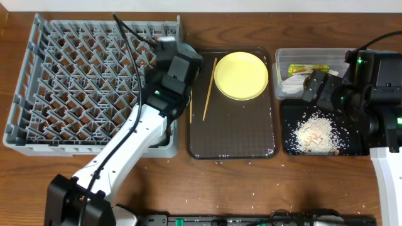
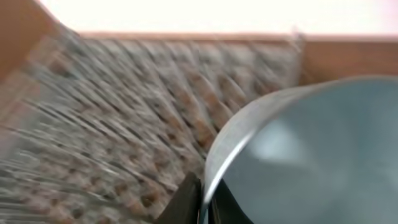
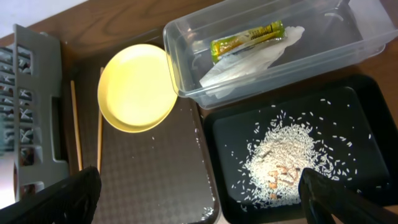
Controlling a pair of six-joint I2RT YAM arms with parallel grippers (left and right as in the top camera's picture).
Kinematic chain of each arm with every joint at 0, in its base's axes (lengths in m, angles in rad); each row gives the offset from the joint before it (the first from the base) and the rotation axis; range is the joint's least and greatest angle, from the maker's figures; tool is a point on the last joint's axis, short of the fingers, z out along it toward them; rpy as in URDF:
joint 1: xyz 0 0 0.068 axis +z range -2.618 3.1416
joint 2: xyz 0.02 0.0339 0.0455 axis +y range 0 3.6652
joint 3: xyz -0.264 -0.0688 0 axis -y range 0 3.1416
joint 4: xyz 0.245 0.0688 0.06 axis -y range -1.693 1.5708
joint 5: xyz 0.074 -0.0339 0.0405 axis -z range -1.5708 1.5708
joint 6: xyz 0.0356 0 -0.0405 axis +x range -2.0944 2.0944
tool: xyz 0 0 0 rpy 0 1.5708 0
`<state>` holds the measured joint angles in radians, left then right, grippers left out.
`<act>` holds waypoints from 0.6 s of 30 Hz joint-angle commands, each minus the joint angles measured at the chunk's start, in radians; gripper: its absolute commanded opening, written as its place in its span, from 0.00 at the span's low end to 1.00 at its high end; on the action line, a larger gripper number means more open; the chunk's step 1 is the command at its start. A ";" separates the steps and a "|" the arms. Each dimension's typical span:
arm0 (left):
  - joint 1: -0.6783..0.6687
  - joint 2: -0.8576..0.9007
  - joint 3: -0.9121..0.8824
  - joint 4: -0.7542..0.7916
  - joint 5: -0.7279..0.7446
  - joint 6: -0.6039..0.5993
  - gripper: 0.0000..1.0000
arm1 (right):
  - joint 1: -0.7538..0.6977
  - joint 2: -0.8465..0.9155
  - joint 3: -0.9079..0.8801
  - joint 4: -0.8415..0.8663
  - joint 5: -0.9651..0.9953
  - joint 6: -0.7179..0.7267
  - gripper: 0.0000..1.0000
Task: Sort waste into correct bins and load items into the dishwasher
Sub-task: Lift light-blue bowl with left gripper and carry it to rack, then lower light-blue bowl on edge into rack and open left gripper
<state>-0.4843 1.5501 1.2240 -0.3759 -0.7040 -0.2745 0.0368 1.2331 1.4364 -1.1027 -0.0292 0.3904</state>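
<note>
At the right-hand edge of the dish rack (image 1: 75, 81), a light blue bowl (image 2: 311, 155) is gripped by its rim, which is clenched between the closed fingers of the left gripper (image 2: 204, 202). The wrist view is blurred, so the rack's pegs are seen only as streaks behind the bowl. To the right of the rack, a dark brown serving tray (image 1: 232, 138) is laid on the table (image 1: 251, 188). A yellow plate (image 1: 241, 75) is set at the tray's far end, and two wooden chopsticks (image 1: 208, 88) are laid lengthwise along its left side, just beside the plate. Farther right, a clear tub (image 1: 281, 56) is placed at the far side, with a yellow-green snack wrapper (image 1: 308, 69) and a crumpled white napkin (image 1: 290, 85) inside it. On the near side of the tub, a black tray (image 1: 290, 119) is placed; a heap of rice scraps (image 1: 316, 133) is carried on it, with loose grains scattered around. The right gripper (image 3: 199, 179) is held above the tub and the black tray, its jaws spread wide with nothing between them.
</note>
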 commanded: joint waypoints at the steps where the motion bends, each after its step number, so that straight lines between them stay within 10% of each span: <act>1: 0.036 -0.005 0.019 0.120 -0.351 0.239 0.07 | -0.010 -0.002 -0.001 -0.001 0.006 0.009 0.99; 18: 0.118 0.388 0.017 0.602 -0.573 0.716 0.07 | -0.010 -0.002 -0.001 -0.001 0.006 0.009 0.99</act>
<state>-0.3645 1.9106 1.2308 0.2157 -1.2152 0.3889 0.0368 1.2335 1.4361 -1.1030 -0.0292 0.3904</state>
